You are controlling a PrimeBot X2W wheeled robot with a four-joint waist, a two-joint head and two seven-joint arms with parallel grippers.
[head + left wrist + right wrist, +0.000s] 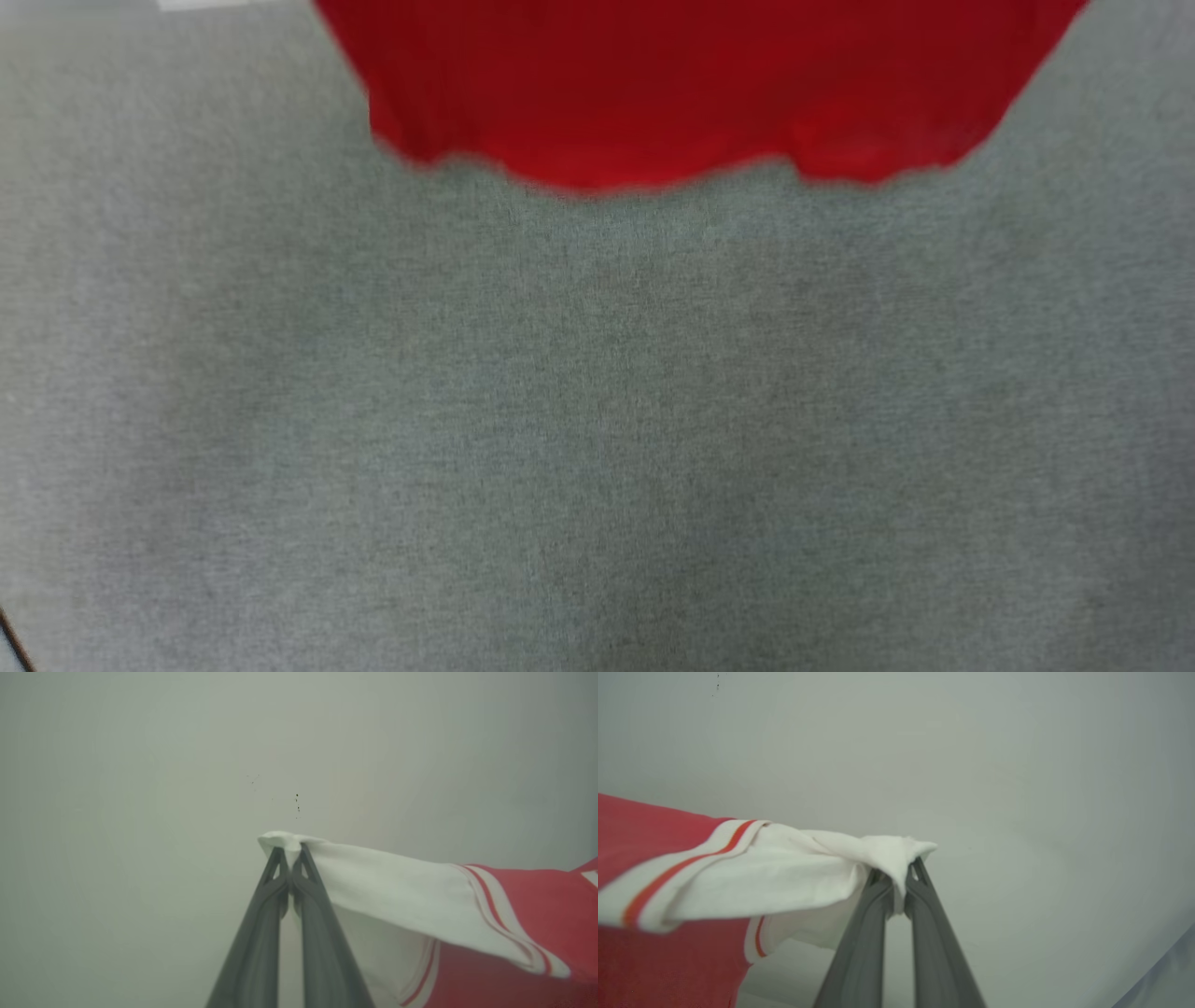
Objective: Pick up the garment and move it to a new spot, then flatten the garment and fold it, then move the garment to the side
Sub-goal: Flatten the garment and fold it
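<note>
Surface nearest the head camera is flecked grey with a cloth-like weave, running edge to edge. A thin dark line cuts its lower left corner. Farther up that view the garment shows as a broad red panel with a wavy, blurred hem, and I cannot tell whether the hem touches the grey. A pale strip sits at the top edge, left of the red cloth.

In the left wrist view the left gripper has its two dark fingers pressed together on the bunched tip of a white sleeve. Beyond the sleeve come striped trim in red and white, then red body cloth. Behind is a plain pale grey-green backdrop with a few tiny dark specks.

The right gripper likewise pinches the other sleeve, jaws closed on a white fold, with the red panel trailing to that view's left. Its background is bare pale grey, with a bluish band in the lower right corner
</note>
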